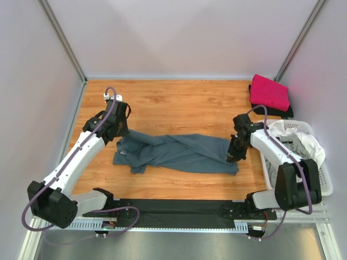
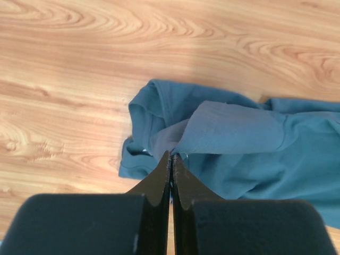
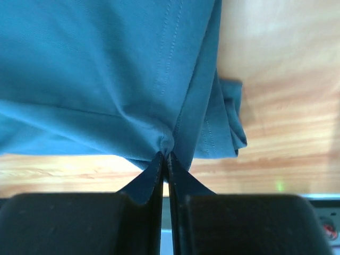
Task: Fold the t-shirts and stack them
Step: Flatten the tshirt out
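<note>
Top external view has the slate-blue t-shirt point(image 1: 179, 153) lying crumpled and stretched lengthwise across the middle of the wooden table point(image 1: 179, 103), between my two arms. My left gripper point(image 1: 120, 135) sits at its left end, clamped on a raised fold near the collar. In the left wrist view that fold runs straight into my closed tips. My right gripper point(image 1: 234, 156) is at the shirt's right end, pinched tight on a stitched edge, and the cloth puckers where it enters the jaws. In the upper right of the frame a folded magenta t-shirt point(image 1: 268, 91) rests on a black t-shirt point(image 1: 286, 112). Below them the white basket point(image 1: 324, 181) holds white and grey garments point(image 1: 295, 135).
</note>
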Controlling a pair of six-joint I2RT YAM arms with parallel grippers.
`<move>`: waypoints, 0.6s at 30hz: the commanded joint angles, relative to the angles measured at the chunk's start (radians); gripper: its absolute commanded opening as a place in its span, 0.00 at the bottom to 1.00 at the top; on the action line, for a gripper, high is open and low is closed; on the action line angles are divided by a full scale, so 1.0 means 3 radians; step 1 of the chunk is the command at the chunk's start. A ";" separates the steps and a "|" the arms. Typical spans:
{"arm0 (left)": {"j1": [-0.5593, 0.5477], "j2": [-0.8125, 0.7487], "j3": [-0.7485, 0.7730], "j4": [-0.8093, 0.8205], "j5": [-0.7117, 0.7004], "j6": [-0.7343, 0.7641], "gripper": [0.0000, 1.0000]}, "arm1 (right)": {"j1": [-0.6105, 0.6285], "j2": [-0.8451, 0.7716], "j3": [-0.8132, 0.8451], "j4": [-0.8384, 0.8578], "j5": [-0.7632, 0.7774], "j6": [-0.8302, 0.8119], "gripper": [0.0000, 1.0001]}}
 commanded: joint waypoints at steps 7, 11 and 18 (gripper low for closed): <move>0.0129 -0.0169 0.0008 -0.0156 0.0037 0.0225 0.00 | 0.0092 -0.0311 -0.0359 -0.0380 0.0011 0.0377 0.61; 0.0135 -0.0179 -0.0034 -0.0058 0.0098 0.0419 0.00 | 0.0092 -0.0444 0.0075 -0.0371 0.0129 0.0382 0.75; 0.0140 -0.0087 -0.0028 -0.0007 0.0139 0.0373 0.00 | 0.0092 -0.0373 0.0302 -0.0079 0.0247 0.0484 0.68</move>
